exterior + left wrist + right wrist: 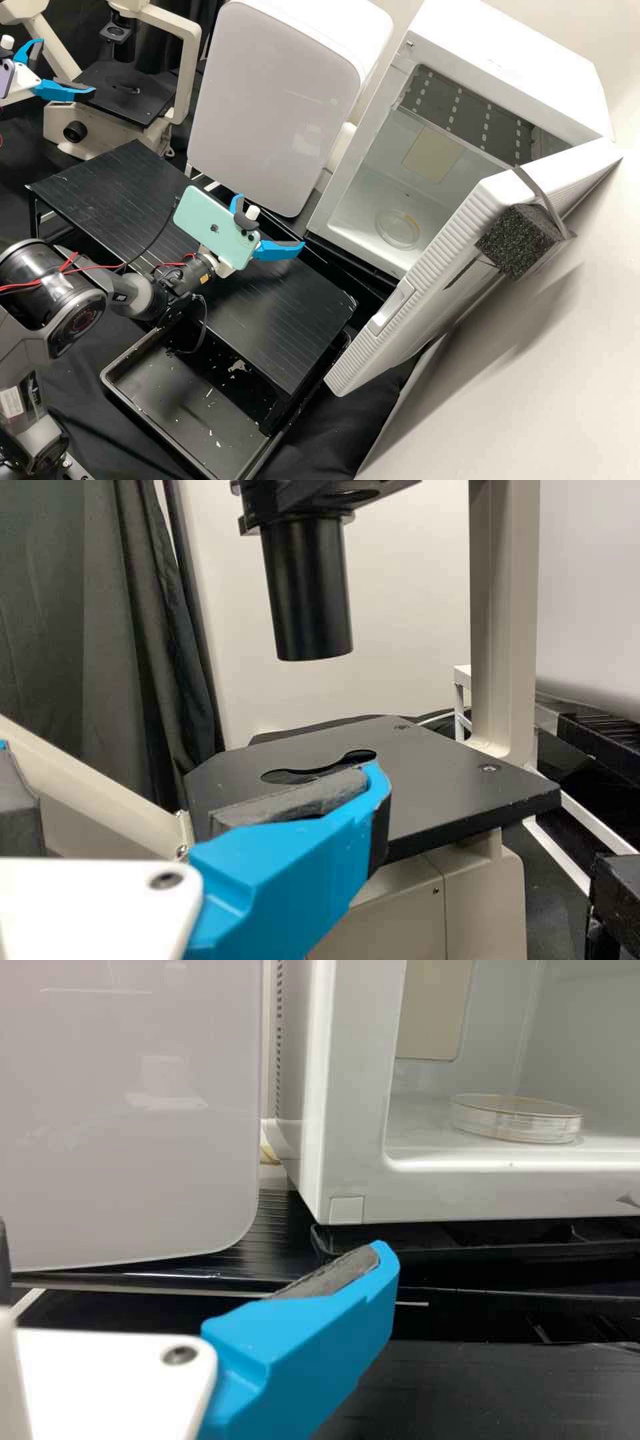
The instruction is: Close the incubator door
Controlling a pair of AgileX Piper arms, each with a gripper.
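Looking straight at the incubator door (413, 333), swung wide open in the high view, with a petri dish (398, 229) inside the incubator (493, 67). Over to the right claw (270, 221), spread apart above the black platform (287, 320). And across to the left claw (67, 65), likewise spread, by the microscope (127, 100).

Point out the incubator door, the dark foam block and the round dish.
Incubator door (445, 250): high view, on its ribbed edge.
Dark foam block (517, 245): high view, around the middle of its speckled surface.
Round dish (515, 1125): right wrist view, on its side wall, below the rim.
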